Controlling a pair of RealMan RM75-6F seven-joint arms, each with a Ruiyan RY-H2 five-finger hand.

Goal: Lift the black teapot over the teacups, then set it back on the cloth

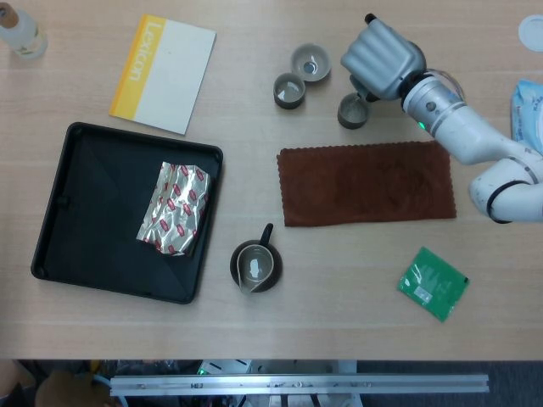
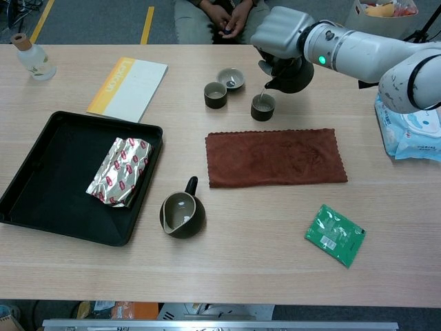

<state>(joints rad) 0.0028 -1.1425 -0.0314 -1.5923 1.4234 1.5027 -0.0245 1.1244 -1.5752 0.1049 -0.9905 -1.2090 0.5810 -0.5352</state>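
Spreading across both views is a pale wooden surface (image 2: 227, 269), and the biggest thing on it is a black tray (image 1: 93, 203) at the left, with a crinkled foil packet (image 1: 175, 209) lying in its right half. Right of the tray, about mid-scene, a brown cloth (image 2: 275, 157) lies flat with nothing on it. At the far left of the surface is a yellow-and-white booklet (image 1: 165, 73), and beyond it, in the far left corner, a small bottle (image 2: 32, 59). A pale blue packet (image 2: 406, 131) sits at the right edge.

The right robot hand (image 2: 284, 34) is raised at the far side, fingers wrapped around the black teapot (image 2: 295, 74); in the head view the robot hand covers nearly all of the pot. The teapot is held in the air, tilted, its spout just above the rightmost teacup (image 2: 262, 106), and a thin stream shows between spout and cup in the chest view. It is off the cloth, beyond the cloth's far edge. Two more teacups stand to the left: one (image 2: 215, 94) upright, and one (image 2: 230, 78) further away, also upright.

Near the cloth's near left corner stands a dark pitcher (image 2: 182, 214) with its handle pointing away. A green sachet (image 2: 335, 235) lies near and right of the cloth. The left robot hand shows in neither view.
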